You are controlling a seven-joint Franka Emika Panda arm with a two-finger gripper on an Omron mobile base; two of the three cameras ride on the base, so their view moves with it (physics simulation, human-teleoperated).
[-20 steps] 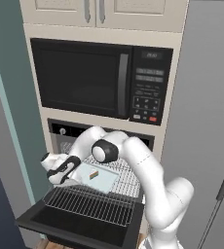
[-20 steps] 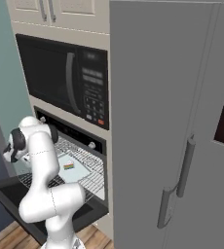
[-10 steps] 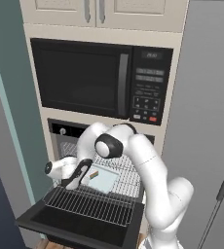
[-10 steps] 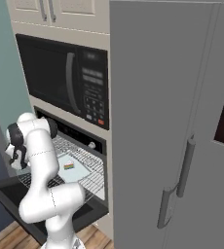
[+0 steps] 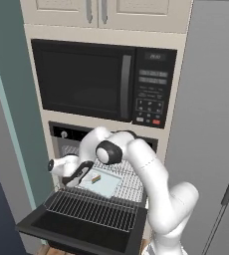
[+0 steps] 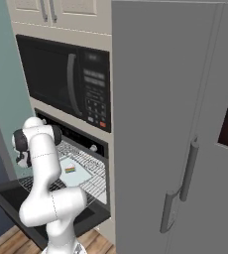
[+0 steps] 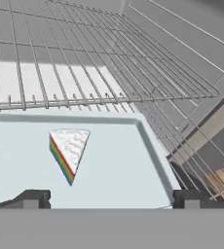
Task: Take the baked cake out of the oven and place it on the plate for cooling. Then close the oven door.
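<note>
The cake slice (image 5: 95, 177) sits on a pale tray (image 5: 108, 185) on the oven (image 5: 66, 135) rack, lower centre of the left base view, the gripper (image 5: 72, 180) beside it above the open oven door (image 5: 76, 230). In the right base view the slice (image 6: 70, 169) lies lower left. In the hand view the cake (image 7: 68, 151) rests centre-left on the tray (image 7: 119, 170), jaws apart.

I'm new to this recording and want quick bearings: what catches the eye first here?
The wedge of cake with rainbow layers, lying on a pale tray on the oven rack. The oven door hangs open below, and the gripper reaches toward the tray's left edge, under the big black microwave.
</note>
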